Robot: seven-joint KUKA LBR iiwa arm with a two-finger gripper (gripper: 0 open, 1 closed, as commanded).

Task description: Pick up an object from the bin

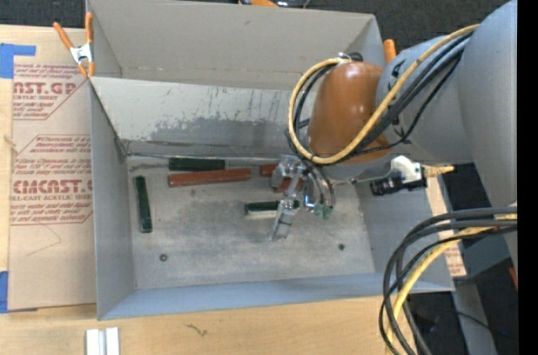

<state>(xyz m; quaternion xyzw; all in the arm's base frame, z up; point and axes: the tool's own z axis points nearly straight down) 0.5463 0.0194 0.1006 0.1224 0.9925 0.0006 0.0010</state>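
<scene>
**Pincer down by the short green bar**

The pincer (283,220) hangs low over the grey bin (218,256), right of centre, at the right end of a short dark green bar (259,209) lying flat on the floor. Apart or together? Cannot tell, as the orange wrist cover (345,105) and cables crowd it. Toward the back wall, 2 longer bars lie side by side: a dark one (197,164) and a reddish-brown one (210,177). A small red piece (267,170) sits just right of them. Far left, a dark green stick (145,204) lies well apart.
</scene>
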